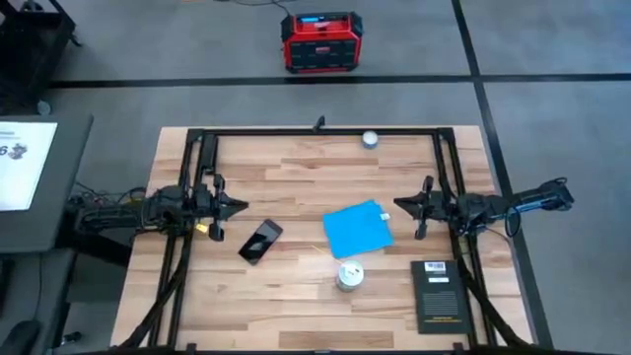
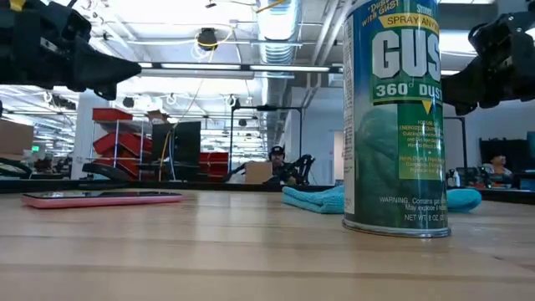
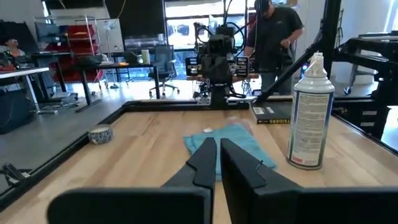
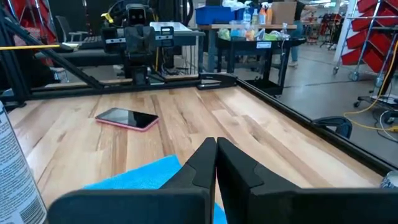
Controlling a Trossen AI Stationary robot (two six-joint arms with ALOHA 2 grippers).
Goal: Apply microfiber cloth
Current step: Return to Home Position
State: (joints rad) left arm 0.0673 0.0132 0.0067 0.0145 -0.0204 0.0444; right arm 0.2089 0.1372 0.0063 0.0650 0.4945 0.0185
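Both arms up and clear of the table, cloth lying loose, nothing held.

Left gripper (image 1: pixel 237 206) and right gripper (image 1: pixel 402 204) both have their fingers pinched together and empty, facing each other across the table (image 1: pixel 296 168). The blue cloth (image 1: pixel 357 230) lies flat, right of centre, between the two grippers. It's just inboard of the right gripper and slightly toward the spray can (image 1: pixel 350 276), well apart from the left one. It's close to square. The longer side runs roughly arm-to-arm, skewed a little, with the white tag on the edge facing the right arm. The phone (image 1: pixel 260 241) lies on the cloth's far side, nearer the left gripper. The right arm looks like the obvious pick for any re-grab: open up, drop, take the tag-side edge.
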